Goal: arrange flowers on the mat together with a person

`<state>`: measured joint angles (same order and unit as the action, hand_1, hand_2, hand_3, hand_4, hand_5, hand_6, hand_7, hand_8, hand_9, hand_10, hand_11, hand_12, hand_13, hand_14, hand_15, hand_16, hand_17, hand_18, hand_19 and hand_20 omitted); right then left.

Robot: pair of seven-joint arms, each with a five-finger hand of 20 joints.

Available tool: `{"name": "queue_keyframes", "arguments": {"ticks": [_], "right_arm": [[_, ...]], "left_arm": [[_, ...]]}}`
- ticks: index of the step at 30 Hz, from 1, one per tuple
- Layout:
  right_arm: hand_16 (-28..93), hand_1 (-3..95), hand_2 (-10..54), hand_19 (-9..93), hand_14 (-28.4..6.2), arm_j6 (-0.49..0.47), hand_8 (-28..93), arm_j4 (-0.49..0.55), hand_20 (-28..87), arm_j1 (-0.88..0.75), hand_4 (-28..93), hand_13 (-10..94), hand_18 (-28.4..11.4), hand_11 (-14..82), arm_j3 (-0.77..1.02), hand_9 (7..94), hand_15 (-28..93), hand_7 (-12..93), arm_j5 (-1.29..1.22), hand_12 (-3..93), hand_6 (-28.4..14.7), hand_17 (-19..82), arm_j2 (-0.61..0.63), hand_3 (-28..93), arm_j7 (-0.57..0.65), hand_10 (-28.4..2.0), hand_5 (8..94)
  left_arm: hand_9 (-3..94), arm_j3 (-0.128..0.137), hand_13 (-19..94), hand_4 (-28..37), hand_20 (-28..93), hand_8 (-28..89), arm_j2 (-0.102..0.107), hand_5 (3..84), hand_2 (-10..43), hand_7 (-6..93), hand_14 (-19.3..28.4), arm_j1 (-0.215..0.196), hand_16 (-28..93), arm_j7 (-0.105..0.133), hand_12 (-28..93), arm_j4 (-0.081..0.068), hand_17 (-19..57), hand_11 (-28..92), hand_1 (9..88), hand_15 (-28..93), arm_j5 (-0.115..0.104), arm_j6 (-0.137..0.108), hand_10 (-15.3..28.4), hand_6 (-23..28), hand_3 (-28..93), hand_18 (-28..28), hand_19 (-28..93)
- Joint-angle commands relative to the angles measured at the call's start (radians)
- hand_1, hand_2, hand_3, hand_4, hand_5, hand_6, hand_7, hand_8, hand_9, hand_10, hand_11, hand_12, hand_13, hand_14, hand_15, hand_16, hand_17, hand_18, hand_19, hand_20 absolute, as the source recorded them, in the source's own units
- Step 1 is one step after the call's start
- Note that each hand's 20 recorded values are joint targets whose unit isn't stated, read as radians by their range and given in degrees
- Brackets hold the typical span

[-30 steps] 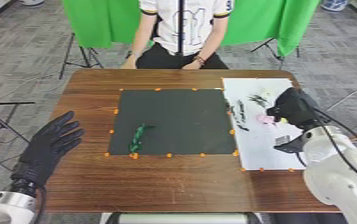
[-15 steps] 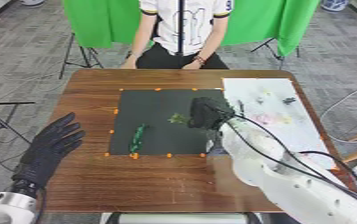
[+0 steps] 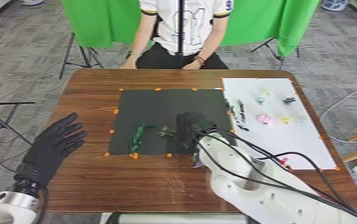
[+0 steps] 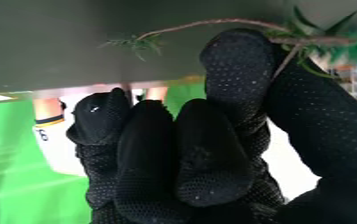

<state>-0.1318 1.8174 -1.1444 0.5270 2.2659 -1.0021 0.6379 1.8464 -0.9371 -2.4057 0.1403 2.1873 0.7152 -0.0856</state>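
Gloved in black fabric, the right hand [image 3: 192,129] pinches a leafy green sprig with a thin brown stem [image 4: 312,41] over the dark grey mat [image 3: 161,105], near a slender dark green stem [image 3: 138,139]. Farther off, a small pink flower [image 3: 264,118] lies on the white sheet [image 3: 294,145].

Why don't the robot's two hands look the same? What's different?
The left hand has its fingers straight and holds nothing, while the right hand pinches a green sprig. The left hand is at the left edge of the brown table, but the right hand is over the dark mat. Both wear black gloves.
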Motion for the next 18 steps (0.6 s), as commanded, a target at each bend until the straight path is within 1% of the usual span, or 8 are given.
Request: {"name": "queue_keyframes", "arguments": {"ticks": [1, 3, 7, 10, 11, 12, 14, 18], "right_arm": [[37, 30.7, -9.3, 93, -11.0, -0.004, 20, -0.043, 47, 0.018, -3, 81, -24.3, 71.4, -0.041, 92.4, 89, 53, 0.029, 40.0, 2.6, 41, -0.068, 93, 0.056, -9.0, 88.3], [37, 30.0, -8.7, 93, -10.9, -0.013, 20, -0.047, 47, 0.018, -3, 82, -24.3, 71.3, -0.041, 92.6, 89, 53, 0.02, 39.9, 2.8, 41, -0.085, 93, 0.058, -8.9, 88.4], [36, 29.0, -6.3, 93, -10.4, 0.002, 19, -0.062, 48, 0.028, -5, 82, -24.2, 71.0, -0.056, 92.8, 89, 53, 0.006, 40.0, 3.4, 42, -0.112, 93, 0.061, -8.4, 88.7], [36, 28.1, -4.2, 93, -10.3, 0.004, 16, -0.069, 48, 0.029, -7, 83, -24.1, 70.5, -0.057, 93.2, 88, 52, 0.002, 39.9, 3.4, 42, -0.127, 92, 0.064, -8.0, 89.3], [36, 27.8, -3.7, 93, -10.3, 0.011, 15, -0.071, 48, 0.032, -7, 83, -24.0, 70.3, -0.062, 93.4, 88, 52, 0.002, 40.0, 3.5, 43, -0.128, 92, 0.073, -7.9, 89.5], [36, 27.5, -2.9, 93, -10.2, 0.01, 11, -0.074, 48, 0.032, -8, 83, -24.0, 70.2, -0.06, 93.4, 88, 53, 0.0, 40.0, 3.4, 43, -0.133, 92, 0.075, -7.9, 89.8], [36, 26.9, -0.9, 93, -10.0, 0.018, -5, -0.08, 48, 0.031, -8, 84, -24.1, 70.3, -0.061, 93.7, 88, 56, -0.001, 39.3, 3.3, 43, -0.138, 92, 0.082, -7.8, 90.7], [36, 26.1, 1.6, 93, -10.0, 0.03, -8, -0.098, 48, 0.037, -12, 84, -24.3, 70.6, -0.063, 93.7, 88, 56, -0.001, 38.5, 3.3, 44, -0.144, 89, 0.095, -7.8, 91.6]], "left_arm": [[24.6, -0.012, 21, -15.7, 9, -10, -0.006, 27.9, -0.8, 20.8, 14.1, 0.004, 2, -0.017, 18, -0.012, -8.4, 22, 27.3, 31, 0.001, 0.007, 11.2, 2.0, 71, 21.1, 46], [24.5, -0.016, 21, -15.5, 9, -10, -0.005, 27.8, -0.7, 20.7, 14.0, 0.01, 2, -0.02, 18, -0.014, -8.3, 22, 27.4, 31, 0.002, 0.007, 11.2, 2.0, 71, 21.1, 46], [24.5, -0.021, 21, -15.5, 9, -10, -0.002, 27.8, -0.5, 20.7, 14.1, 0.019, 2, -0.022, 18, -0.018, -8.3, 21, 27.5, 31, 0.003, 0.01, 11.1, 2.0, 71, 21.1, 46], [24.5, -0.025, 21, -15.7, 9, -10, -0.002, 27.8, -0.4, 20.5, 14.1, 0.023, 2, -0.025, 19, -0.019, -8.3, 21, 27.5, 31, 0.005, 0.012, 11.1, 2.0, 70, 21.0, 46], [24.5, -0.027, 21, -15.7, 9, -10, -0.002, 27.8, -0.4, 20.5, 14.1, 0.027, 2, -0.025, 19, -0.021, -8.3, 21, 27.5, 31, 0.005, 0.015, 11.1, 2.0, 70, 21.1, 46], [24.5, -0.028, 21, -15.7, 9, -10, -0.001, 27.8, -0.5, 20.5, 14.0, 0.026, 2, -0.024, 19, -0.02, -8.3, 21, 27.5, 31, 0.005, 0.012, 11.1, 2.0, 70, 21.1, 46], [24.5, -0.028, 21, -15.7, 9, -10, 0.0, 27.8, -0.5, 20.4, 14.0, 0.026, 2, -0.027, 19, -0.02, -8.3, 21, 27.5, 30, 0.004, 0.012, 11.1, 2.0, 70, 21.1, 46], [24.5, -0.031, 21, -15.9, 9, -10, 0.001, 27.8, -0.5, 20.3, 14.0, 0.029, 2, -0.029, 19, -0.022, -8.3, 21, 27.6, 30, 0.005, 0.013, 11.1, 2.0, 70, 21.0, 46]]}}
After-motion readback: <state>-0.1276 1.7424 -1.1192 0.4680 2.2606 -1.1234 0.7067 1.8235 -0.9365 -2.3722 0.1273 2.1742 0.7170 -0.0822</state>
